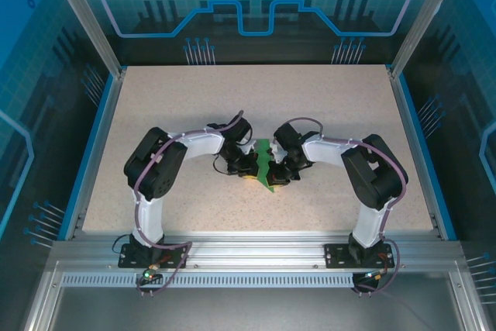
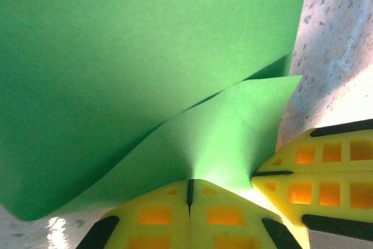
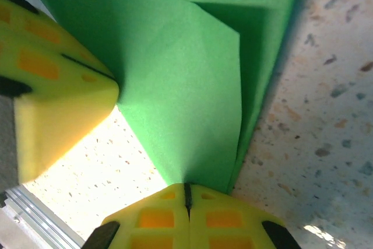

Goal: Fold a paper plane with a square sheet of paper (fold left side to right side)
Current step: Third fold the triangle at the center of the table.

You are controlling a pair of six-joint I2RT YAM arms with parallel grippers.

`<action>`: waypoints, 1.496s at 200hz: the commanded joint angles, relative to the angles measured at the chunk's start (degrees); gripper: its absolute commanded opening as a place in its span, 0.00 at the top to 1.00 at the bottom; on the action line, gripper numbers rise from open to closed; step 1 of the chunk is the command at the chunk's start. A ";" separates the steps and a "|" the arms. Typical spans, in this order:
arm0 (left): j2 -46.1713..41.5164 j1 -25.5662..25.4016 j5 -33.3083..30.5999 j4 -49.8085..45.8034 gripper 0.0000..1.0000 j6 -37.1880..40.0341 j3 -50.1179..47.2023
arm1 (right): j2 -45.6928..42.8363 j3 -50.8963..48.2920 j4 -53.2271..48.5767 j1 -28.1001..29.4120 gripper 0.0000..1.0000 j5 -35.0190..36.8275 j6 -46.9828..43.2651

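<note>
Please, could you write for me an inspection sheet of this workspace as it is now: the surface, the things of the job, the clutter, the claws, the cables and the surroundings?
Surface: speckled beige table with a blue border.
Job's things: green sheet of paper, partly folded with its layers overlapping, between the two arms.
Clutter: nothing seen.
Claws: left claw shut on the paper's edge; right claw shut on a paper corner; the two are close together.
Cables: purple cables run along each arm, looping at the bases.
Surroundings: aluminium frame at the near edge; blue patterned panels behind and beside.
</note>
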 commanded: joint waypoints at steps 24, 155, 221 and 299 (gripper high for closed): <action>1.58 4.54 -8.39 -4.05 1.00 2.81 1.38 | 3.66 -2.25 -5.38 0.03 1.00 7.25 -0.41; 2.02 8.68 -11.45 -5.88 1.00 5.22 2.17 | 3.11 -2.15 -5.21 0.17 1.00 6.85 -0.64; -1.59 8.85 -12.41 -6.04 0.98 4.64 2.47 | 1.23 -1.84 -1.24 0.23 1.00 2.96 -0.96; -14.00 8.88 -12.41 -3.77 0.68 0.33 -3.26 | -4.30 4.06 -2.79 -0.50 0.85 2.85 -3.01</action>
